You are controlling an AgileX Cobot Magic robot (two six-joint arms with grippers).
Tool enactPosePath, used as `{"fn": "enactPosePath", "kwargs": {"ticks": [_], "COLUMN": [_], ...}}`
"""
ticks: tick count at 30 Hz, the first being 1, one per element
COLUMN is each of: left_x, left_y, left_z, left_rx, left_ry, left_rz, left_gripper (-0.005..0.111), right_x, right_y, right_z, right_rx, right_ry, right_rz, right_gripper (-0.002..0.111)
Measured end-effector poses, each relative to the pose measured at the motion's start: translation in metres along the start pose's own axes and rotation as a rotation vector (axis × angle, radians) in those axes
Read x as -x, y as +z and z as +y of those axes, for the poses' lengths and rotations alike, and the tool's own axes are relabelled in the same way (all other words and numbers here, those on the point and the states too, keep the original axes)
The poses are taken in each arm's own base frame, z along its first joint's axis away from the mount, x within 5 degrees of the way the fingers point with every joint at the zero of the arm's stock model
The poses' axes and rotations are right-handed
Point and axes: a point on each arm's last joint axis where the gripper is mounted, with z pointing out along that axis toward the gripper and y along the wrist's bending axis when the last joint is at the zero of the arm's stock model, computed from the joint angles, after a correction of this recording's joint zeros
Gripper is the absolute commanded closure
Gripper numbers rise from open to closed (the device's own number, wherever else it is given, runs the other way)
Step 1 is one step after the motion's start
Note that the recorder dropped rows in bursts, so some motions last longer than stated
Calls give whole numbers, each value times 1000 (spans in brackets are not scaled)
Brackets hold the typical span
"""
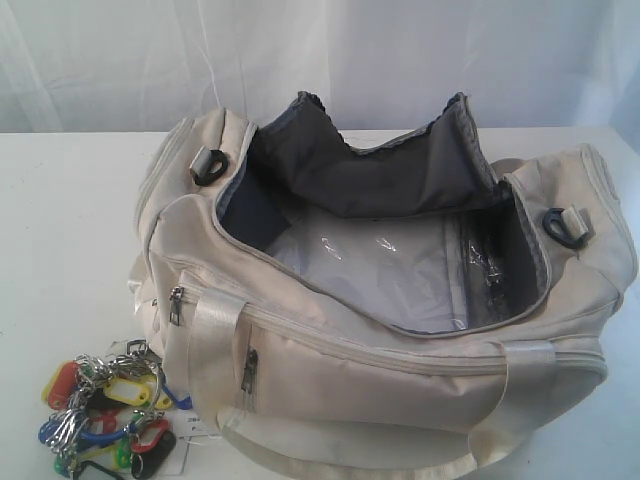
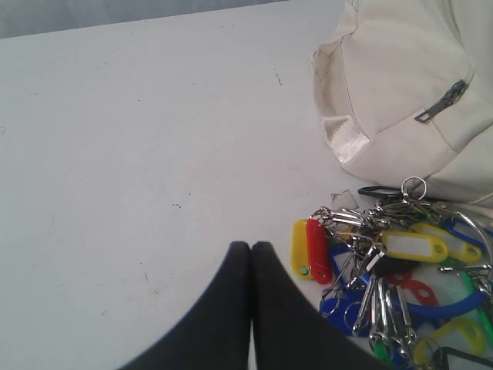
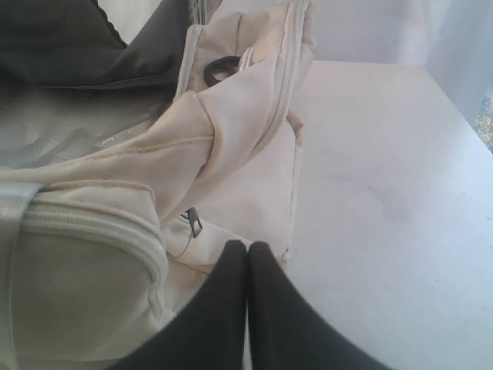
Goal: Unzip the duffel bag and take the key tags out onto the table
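The cream duffel bag (image 1: 400, 340) lies on the white table (image 1: 70, 230) with its top zipper undone and its grey lining gaping open. The key tags (image 1: 105, 415), a colourful bunch on metal rings, rest on the table just off the bag's front left corner. In the left wrist view the key tags (image 2: 385, 277) lie beside my left gripper (image 2: 251, 247), which is shut and holds nothing. My right gripper (image 3: 248, 247) is shut and empty too, its tips over the bag's end (image 3: 231, 162) near the table. Neither gripper appears in the exterior view.
A clear plastic sheet (image 1: 370, 265) lines the bag's inside. Black strap clips (image 1: 566, 227) sit at both bag ends. A pale curtain (image 1: 300, 50) hangs behind the table. Bare table surface (image 2: 139, 139) stretches left of the tags and right of the bag (image 3: 385, 200).
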Motion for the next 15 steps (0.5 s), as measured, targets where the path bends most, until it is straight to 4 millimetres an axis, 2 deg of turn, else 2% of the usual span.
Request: {"fn": "enactPosePath", "kwargs": {"ticks": [15], "left_x": [0], "left_y": [0], "left_z": [1], "left_rx": [21], "left_ry": [-7], "left_rz": [1], "left_gripper": [107], "right_x": [0], "right_y": [0], "right_z": [0], "right_rx": [0], "right_ry": [0], "right_rz": [0], "right_gripper": [108]}}
